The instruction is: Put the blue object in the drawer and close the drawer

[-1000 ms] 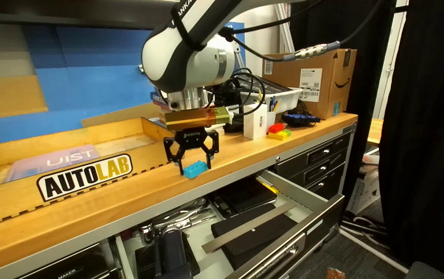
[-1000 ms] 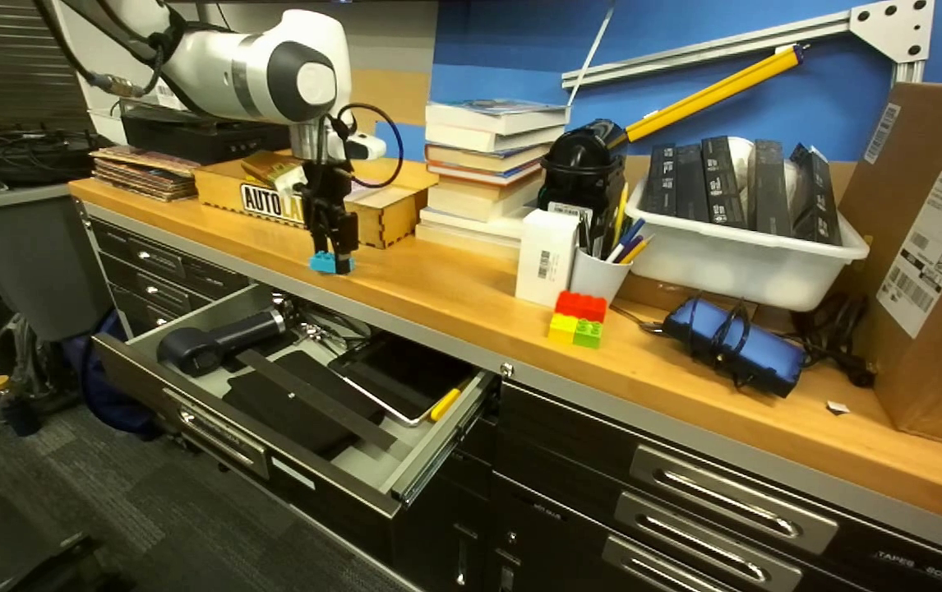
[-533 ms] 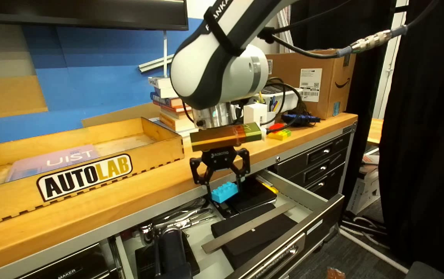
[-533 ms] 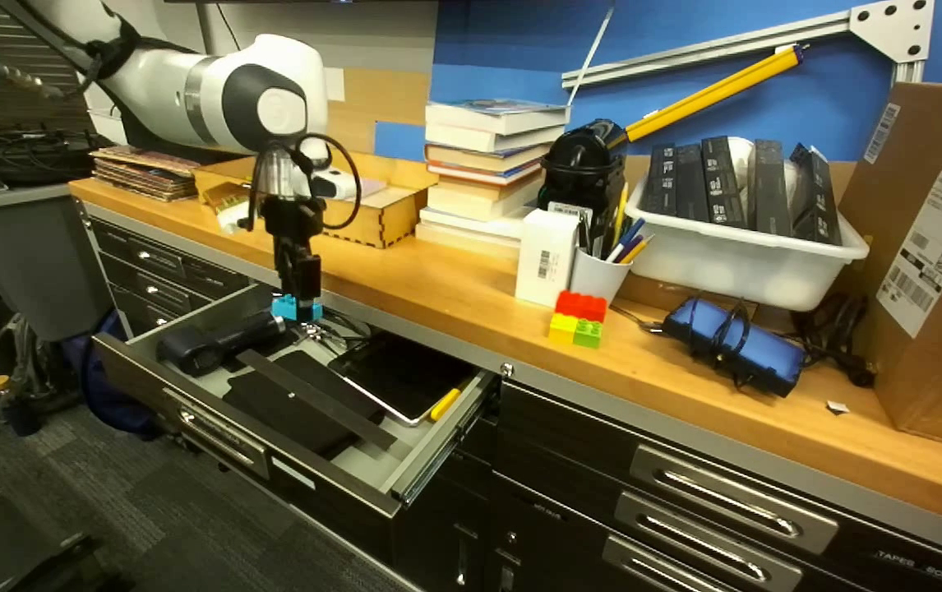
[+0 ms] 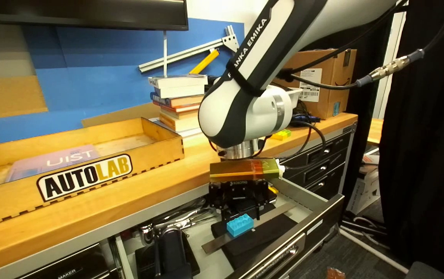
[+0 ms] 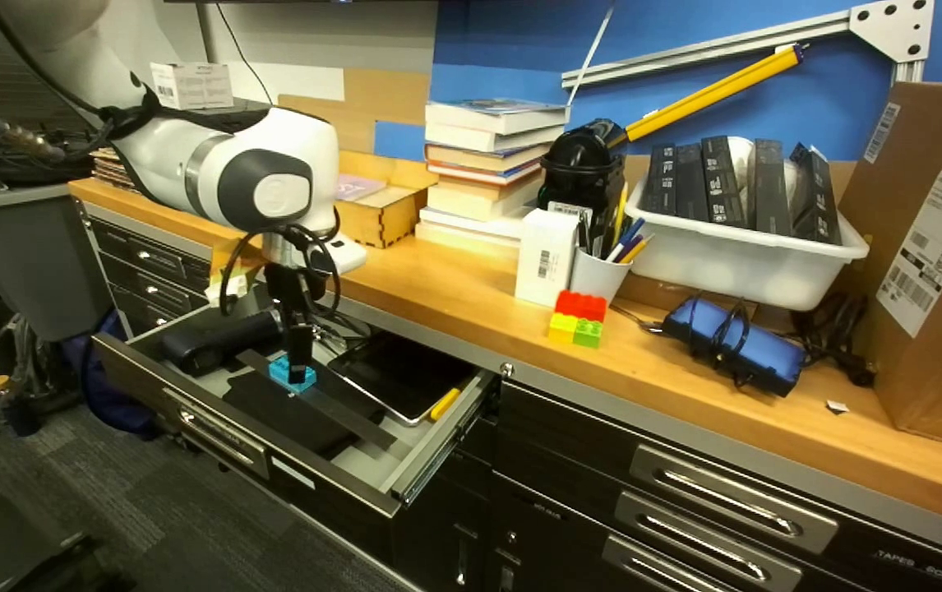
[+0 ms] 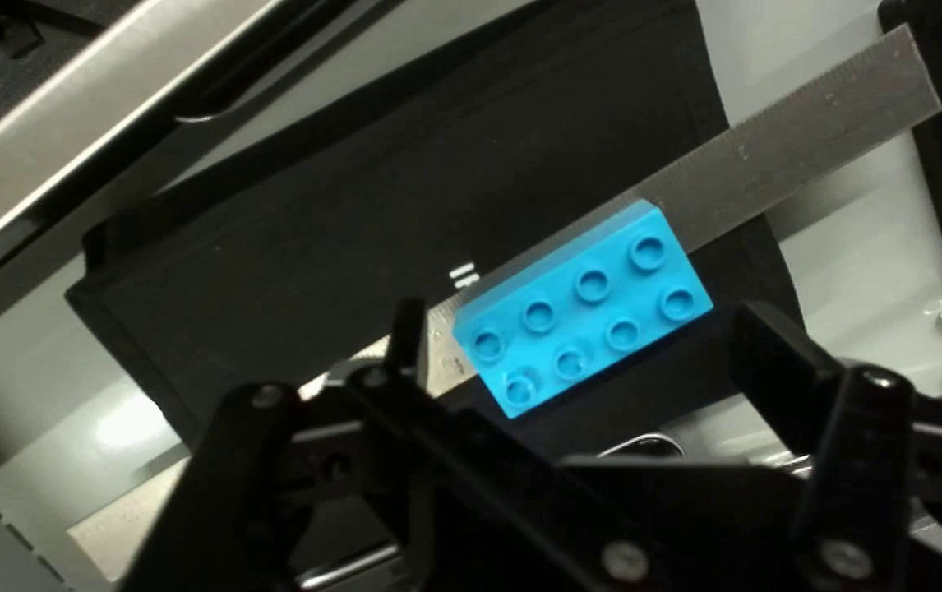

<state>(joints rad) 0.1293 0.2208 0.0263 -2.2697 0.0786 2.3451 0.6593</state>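
The light-blue studded block (image 5: 240, 225) lies inside the pulled-out drawer (image 5: 303, 226), on a metal ruler (image 5: 213, 245) and a flat black case (image 5: 272, 232). The block also shows in an exterior view (image 6: 280, 372), partly hidden by a finger, and in the wrist view (image 7: 582, 308). My gripper (image 5: 240, 214) is low over the drawer. In the wrist view the gripper's fingers (image 7: 584, 333) stand wide apart, one on each side of the block, with gaps to it. The gripper is open and not holding the block. The drawer also shows open in an exterior view (image 6: 331, 478).
The drawer also holds a dark handheld tool (image 5: 173, 248), shiny metal tools and a black tablet-like item (image 6: 405, 374). The wooden counter edge (image 5: 144, 197) runs just behind the gripper. An AUTOLAB tray (image 5: 164, 149) and red, yellow and green bricks (image 6: 578, 319) stand on the counter.
My gripper carried the block from the counter's front edge out over the drawer and down into it. The fingers have opened, and the block now lies in the drawer.
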